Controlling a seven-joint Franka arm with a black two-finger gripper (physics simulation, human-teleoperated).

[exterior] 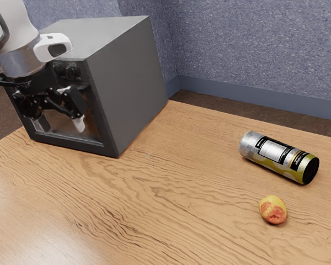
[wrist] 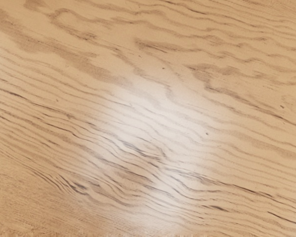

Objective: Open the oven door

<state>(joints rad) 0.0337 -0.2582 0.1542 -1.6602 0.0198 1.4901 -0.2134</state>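
Our black two-finger gripper (exterior: pixel 60 122) hangs, fingers spread, just before the dark-grey-framed glass oven door (exterior: pixel 71 143). We expect a stiff hinge and smooth, slippery glass, so we should grasp the handle, probably near its top edge. Below us lies the glossy, brown-grained wooden tabletop (wrist: pixel 148 123); beyond, speckled blue walls (exterior: pixel 254 44).

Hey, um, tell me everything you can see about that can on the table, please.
The can is a cylinder lying on its side on the wooden table. Its silvery, metal-looking end is toward the exterior view's left; its black end is toward the right. Between them runs a printed label in black, pale silver and yellow-green, its wording too small to read. I see no dents on the visible side. Only the table touches it; the fruit lies nearby, apart.
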